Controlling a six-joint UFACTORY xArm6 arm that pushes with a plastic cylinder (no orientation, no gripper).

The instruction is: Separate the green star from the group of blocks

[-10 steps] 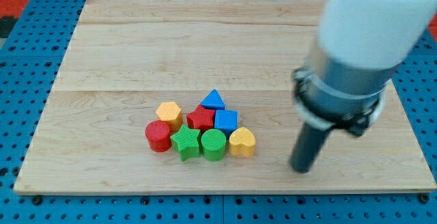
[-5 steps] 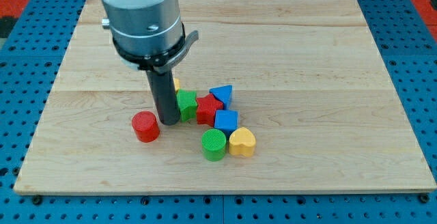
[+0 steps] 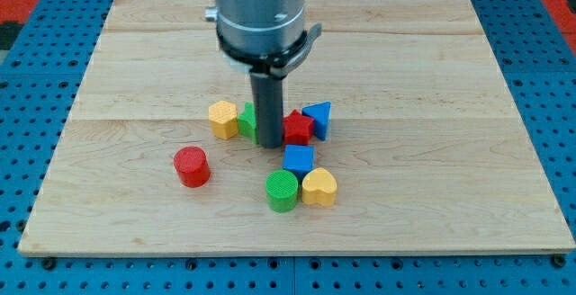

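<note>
The green star (image 3: 247, 120) lies near the board's middle, mostly hidden behind my rod. It sits between the yellow hexagon (image 3: 222, 118) on its left and the red star (image 3: 298, 128) on its right. My tip (image 3: 269, 144) stands on the board just below and right of the green star, touching or almost touching it. The blue triangle (image 3: 319, 117) is pressed against the red star's right side.
A blue cube (image 3: 298, 160) sits below the red star. A green cylinder (image 3: 282, 190) and a yellow heart (image 3: 319, 187) lie side by side below it. A red cylinder (image 3: 191, 165) stands alone to the left. The wooden board (image 3: 135, 61) rests on a blue pegboard.
My tip came from the right, swept into the group, then moved up and right. The green star, red star and blue triangle shifted upward. The red cylinder was pushed left, apart from the rest.
</note>
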